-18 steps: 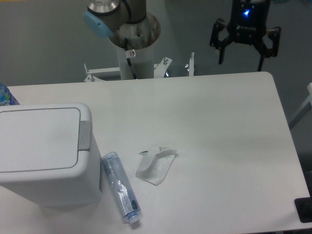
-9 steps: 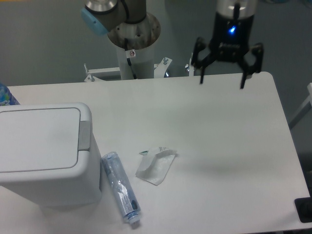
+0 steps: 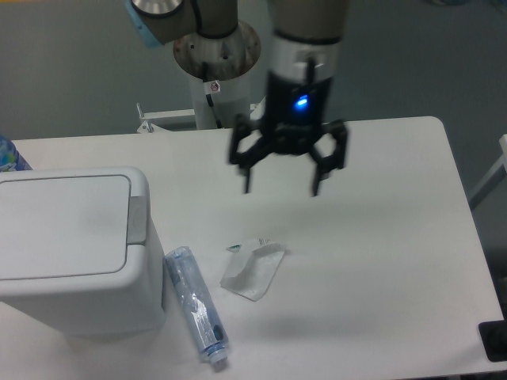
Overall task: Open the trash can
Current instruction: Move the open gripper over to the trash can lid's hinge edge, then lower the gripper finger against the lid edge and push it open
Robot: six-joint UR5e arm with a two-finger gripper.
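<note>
One second of travel has carried the gripper (image 3: pixel 281 190), jaws apart and empty, toward the trash can (image 3: pixel 75 249); its lid remains closed, tab untouched.

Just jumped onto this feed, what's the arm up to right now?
The gripper hangs open and empty above the table, having swung in from the far right corner toward the left over the last second. The trash can at the left edge is shut, its lid flat and its grey push tab untouched. A clear bottle and a crumpled wrapper lie beside it.
</note>
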